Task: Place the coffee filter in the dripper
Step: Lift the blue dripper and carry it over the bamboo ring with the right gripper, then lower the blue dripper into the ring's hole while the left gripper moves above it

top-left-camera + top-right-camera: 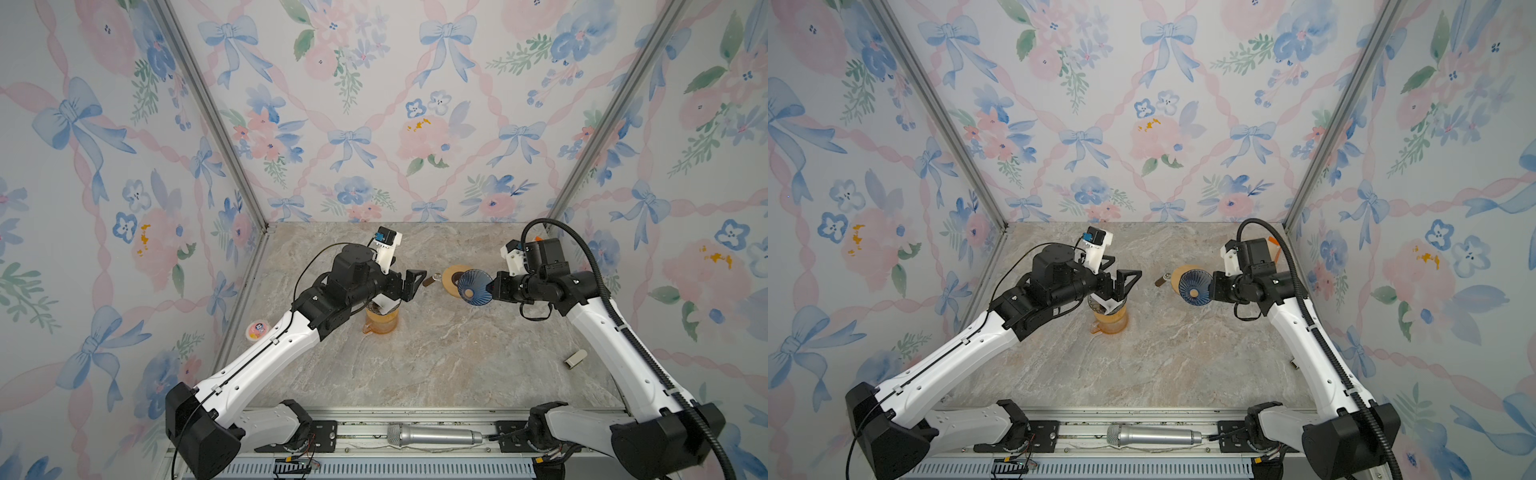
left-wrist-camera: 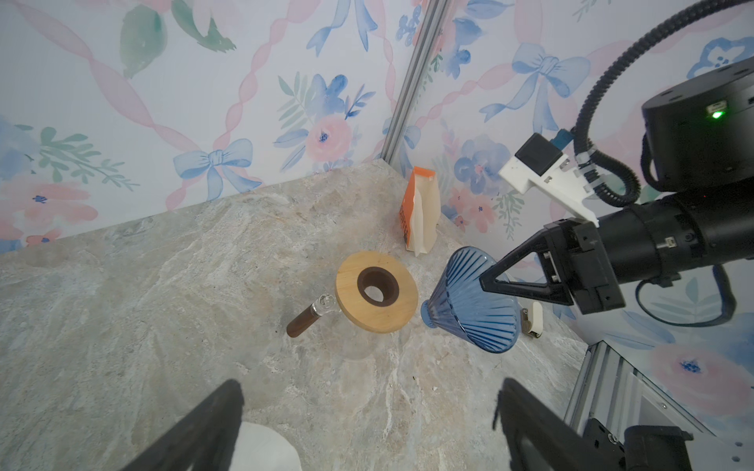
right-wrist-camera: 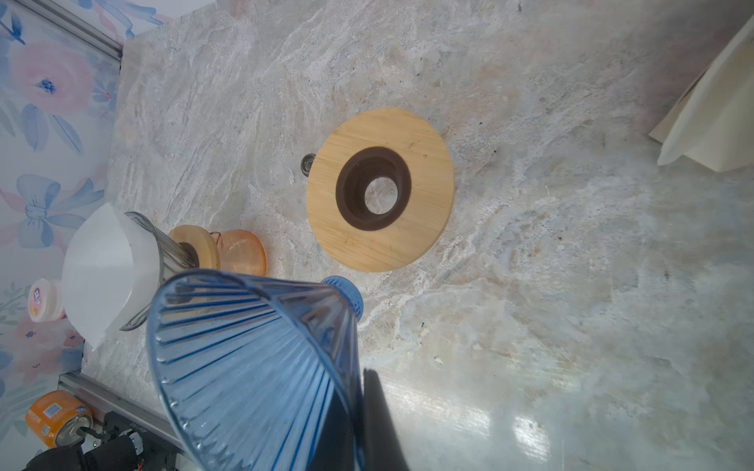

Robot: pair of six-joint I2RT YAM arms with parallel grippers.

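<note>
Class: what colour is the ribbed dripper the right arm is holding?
The dripper is translucent blue, clearest in the right wrist view.

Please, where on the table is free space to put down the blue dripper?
The wide bare marble in front, between the orange jug and the small beige piece, is free. It is crowded at the back, around the wooden ring, the held blue dripper and the paper bag.

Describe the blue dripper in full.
The blue dripper is a translucent, ribbed cone, glass or plastic by its look, with a short round collar at its narrow end. The right gripper, shut on its rim, holds it tipped on its side beside the wooden ring, apart from it. Its inside is empty.
</note>
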